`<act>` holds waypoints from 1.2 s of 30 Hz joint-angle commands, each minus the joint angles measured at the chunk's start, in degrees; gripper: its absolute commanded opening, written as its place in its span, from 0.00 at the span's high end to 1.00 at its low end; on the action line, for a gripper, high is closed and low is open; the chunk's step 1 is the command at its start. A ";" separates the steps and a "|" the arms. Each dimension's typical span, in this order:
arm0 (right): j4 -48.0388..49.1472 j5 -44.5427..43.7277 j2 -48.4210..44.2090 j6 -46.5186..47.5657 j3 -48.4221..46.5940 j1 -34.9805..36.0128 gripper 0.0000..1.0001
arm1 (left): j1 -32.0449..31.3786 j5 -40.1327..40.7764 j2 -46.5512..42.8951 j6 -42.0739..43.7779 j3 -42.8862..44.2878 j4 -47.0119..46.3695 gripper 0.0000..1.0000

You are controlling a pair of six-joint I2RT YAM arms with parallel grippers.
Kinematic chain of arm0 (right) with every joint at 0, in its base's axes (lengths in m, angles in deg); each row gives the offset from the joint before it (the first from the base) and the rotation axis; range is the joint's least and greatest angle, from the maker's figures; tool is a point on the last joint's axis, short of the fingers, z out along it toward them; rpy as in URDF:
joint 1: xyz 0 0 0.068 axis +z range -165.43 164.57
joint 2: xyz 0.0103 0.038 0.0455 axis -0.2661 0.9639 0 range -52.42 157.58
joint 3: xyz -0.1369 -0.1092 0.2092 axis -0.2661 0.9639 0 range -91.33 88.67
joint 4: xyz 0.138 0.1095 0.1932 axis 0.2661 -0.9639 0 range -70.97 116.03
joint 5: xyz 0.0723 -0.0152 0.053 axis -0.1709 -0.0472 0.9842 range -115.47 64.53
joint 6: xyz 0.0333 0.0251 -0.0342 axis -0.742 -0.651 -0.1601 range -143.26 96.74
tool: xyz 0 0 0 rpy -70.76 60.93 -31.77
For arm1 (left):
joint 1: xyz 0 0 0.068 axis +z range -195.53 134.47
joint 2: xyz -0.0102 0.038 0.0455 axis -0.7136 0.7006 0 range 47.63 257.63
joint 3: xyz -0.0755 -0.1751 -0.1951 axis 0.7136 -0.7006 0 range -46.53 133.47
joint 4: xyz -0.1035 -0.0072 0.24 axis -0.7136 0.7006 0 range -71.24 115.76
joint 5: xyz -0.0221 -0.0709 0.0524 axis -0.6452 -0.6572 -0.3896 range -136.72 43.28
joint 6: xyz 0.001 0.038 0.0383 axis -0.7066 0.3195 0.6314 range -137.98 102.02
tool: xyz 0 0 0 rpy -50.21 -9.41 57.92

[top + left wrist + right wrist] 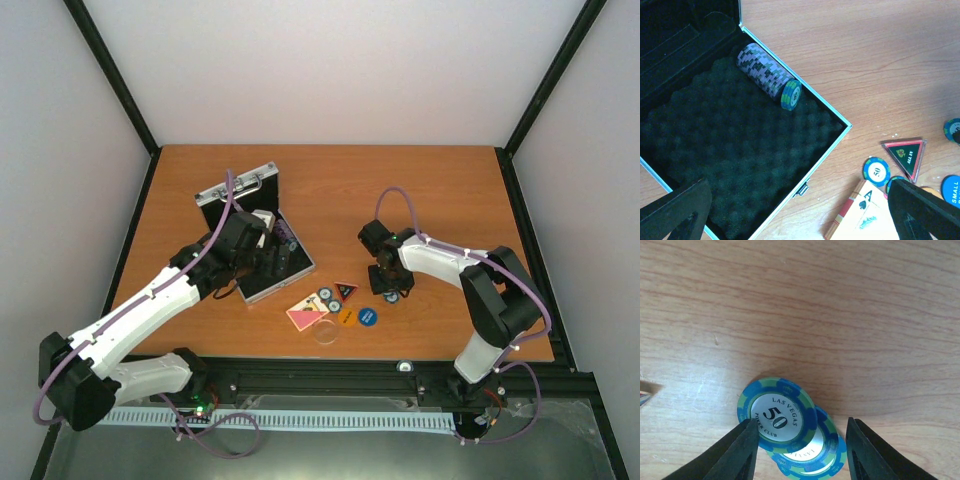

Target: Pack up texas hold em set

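Chips [776,415] sit right of case [740,150], lower one half-hidden.
Right gripper [800,429] spread around them, not pinching; left gripper [797,187] spread wide over case.

The left arm [150,300] stretches diagonally forward and right with the left gripper [797,187] tilted down, jaws spread wide, while the right arm [480,290] folds at the elbow and reaches left, the right gripper [802,424] pointing straight down, jaws partly apart.
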 commanded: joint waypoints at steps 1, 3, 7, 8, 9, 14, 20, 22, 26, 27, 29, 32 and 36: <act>0.54 -0.02 -0.35 1.07 0.43 -0.47 0.49 | -0.13 0.46 -0.82 -0.90 0.17 0.23 0.00; 0.23 -0.37 -0.40 1.32 -0.20 -0.42 0.42 | -0.12 0.59 -0.97 -0.90 0.10 0.23 0.00; -0.40 0.70 -0.73 1.71 -1.45 -0.42 0.37 | -0.13 0.70 -1.10 -0.82 0.40 0.53 0.00; -0.48 1.02 -0.65 1.66 -1.59 -0.42 0.37 | -0.13 0.79 -1.17 -0.81 0.43 0.51 0.00; -0.45 1.30 -0.54 1.64 -1.70 -0.42 0.37 | -0.13 0.74 -1.25 -0.88 0.48 0.57 0.00; 0.57 2.50 0.38 1.36 -1.69 -0.42 0.36 | -0.08 0.61 -1.28 -0.65 0.79 0.73 0.00; 0.96 3.15 0.67 1.97 -2.12 -0.34 0.31 | -0.13 1.07 -1.50 -0.49 0.96 1.26 0.00; 0.80 2.87 0.62 2.26 -2.37 -0.34 0.21 | -0.11 1.07 -1.24 -0.39 1.07 1.28 0.00; 0.85 2.20 1.90 2.43 -2.10 -0.33 0.20 | -0.12 0.88 -0.77 -0.41 1.22 1.03 0.00; 1.11 2.34 2.13 2.38 -1.85 -0.33 0.20 | -0.13 0.87 -0.74 -0.38 1.28 1.01 0.00; 1.55 2.26 2.42 1.74 -1.27 -0.33 0.22 | -0.13 0.96 -0.70 -0.31 1.34 1.03 0.00; 1.60 1.47 1.87 0.97 -0.66 -0.33 0.25 | -0.13 1.22 -0.64 -0.20 1.28 1.24 0.00; 1.83 1.04 1.46 0.73 0.16 -0.36 0.26 | -0.08 1.18 -0.66 -0.28 0.90 0.94 0.00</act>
